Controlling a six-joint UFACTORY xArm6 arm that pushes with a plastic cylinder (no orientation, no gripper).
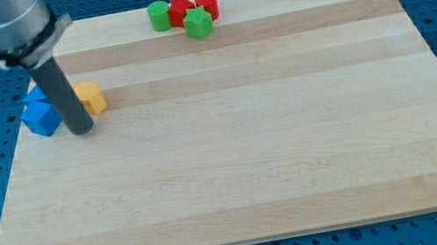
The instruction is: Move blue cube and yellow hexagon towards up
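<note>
Blue cube (42, 118) and yellow hexagon (91, 97) sit at the upper left of the frame, near the board's (237, 182) left edge, with the rod between them. A second blue block (35, 95) shows just above the cube, partly hidden by the rod, so its shape cannot be made out. The arm has no hand to open or close; it ends in a bare rod that grips nothing. The tip (83, 130) rests on the board just below the gap between cube and hexagon, close to both; whether it touches either cannot be told.

Judging from this, the step in hand is lining up beneath the pair for an upward push. The next move calls for the tip to press from their lower sides toward the top of the frame, likely one block at a time, since the narrow rod could slip through the gap.

At the top centre, well apart, stand a green cylinder (160, 15), two red blocks (180, 10) (207, 3) and a green block (198, 22); they are no obstacle. The other blue block lies in the cube's upward path and may be shoved along.
</note>
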